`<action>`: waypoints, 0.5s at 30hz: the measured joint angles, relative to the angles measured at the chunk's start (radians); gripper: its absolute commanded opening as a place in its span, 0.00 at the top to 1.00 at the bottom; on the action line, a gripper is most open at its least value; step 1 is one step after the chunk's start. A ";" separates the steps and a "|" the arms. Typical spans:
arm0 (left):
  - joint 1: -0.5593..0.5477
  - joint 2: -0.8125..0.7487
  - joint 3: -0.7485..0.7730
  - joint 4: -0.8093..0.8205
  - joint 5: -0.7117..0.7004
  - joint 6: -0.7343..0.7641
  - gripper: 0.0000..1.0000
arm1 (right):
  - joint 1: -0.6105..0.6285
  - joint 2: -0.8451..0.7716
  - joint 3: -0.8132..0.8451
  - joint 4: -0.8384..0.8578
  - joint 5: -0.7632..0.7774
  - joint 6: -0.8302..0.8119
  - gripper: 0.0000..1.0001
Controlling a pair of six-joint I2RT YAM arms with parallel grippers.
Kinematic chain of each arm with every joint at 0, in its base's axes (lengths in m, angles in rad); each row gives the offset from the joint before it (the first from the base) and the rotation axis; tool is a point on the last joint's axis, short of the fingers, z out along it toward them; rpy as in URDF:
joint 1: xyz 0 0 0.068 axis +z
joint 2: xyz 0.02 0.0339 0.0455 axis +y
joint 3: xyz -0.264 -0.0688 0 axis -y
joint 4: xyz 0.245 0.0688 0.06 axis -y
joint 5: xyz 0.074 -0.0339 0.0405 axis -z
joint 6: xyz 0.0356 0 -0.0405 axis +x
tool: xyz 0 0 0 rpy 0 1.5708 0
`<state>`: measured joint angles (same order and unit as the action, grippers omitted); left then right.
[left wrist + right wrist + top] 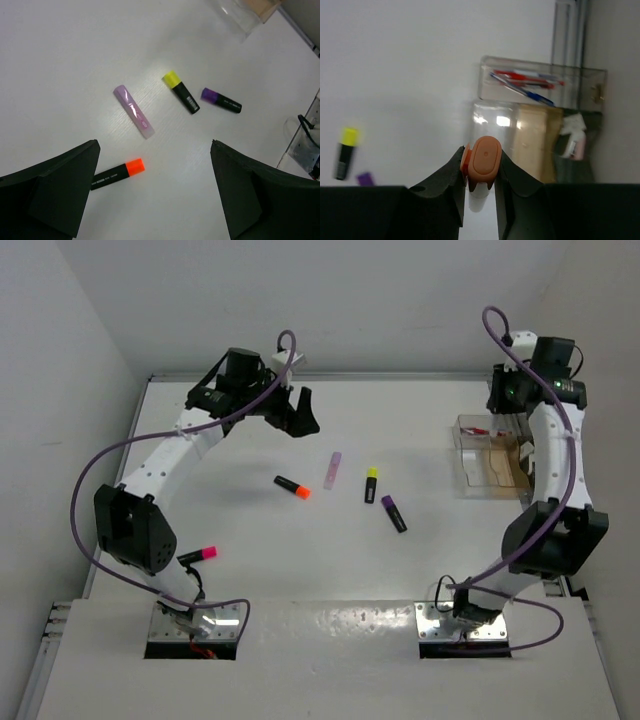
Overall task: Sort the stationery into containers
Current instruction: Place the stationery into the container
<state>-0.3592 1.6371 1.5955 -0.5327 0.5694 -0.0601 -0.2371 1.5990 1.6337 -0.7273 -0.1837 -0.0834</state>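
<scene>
My left gripper point(300, 415) is open and empty, hovering above the table at the back left; its own view point(154, 150) looks down on an orange-capped highlighter point(117, 173), a lilac marker point(133, 111), a yellow-capped highlighter point(181, 92) and a purple-capped one point(221, 100). A pink-capped highlighter point(198, 555) lies by the left arm. My right gripper point(481, 151) is shut on an orange-capped white marker point(484, 160), seen end-on, held above a clear tray point(492, 117). A second clear tray point(492, 70) behind holds red and blue pens.
The clear trays point(470, 455) stand at the right, partly hidden by my right arm point(555, 450). A wood-coloured insert point(535, 140) sits in them. The walls close the table at the back and on both sides.
</scene>
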 measured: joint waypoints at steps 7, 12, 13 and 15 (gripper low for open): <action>0.001 0.000 -0.029 -0.039 -0.014 0.037 0.00 | -0.117 0.179 0.003 -0.107 0.134 -0.275 1.00; 0.001 0.000 -0.028 -0.067 -0.017 0.074 0.00 | -0.158 0.279 0.003 -0.116 0.167 -0.326 1.00; 0.001 0.000 -0.028 -0.072 -0.019 0.080 0.00 | -0.159 0.291 0.003 -0.114 0.172 -0.332 1.00; 0.001 0.000 -0.028 -0.079 -0.024 0.090 0.00 | -0.159 0.309 0.003 -0.107 0.176 -0.340 1.00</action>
<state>-0.3580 1.6371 1.5673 -0.6113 0.5457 0.0299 -0.3962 1.9083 1.6367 -0.8341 -0.0074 -0.4236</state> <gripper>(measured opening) 0.998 0.249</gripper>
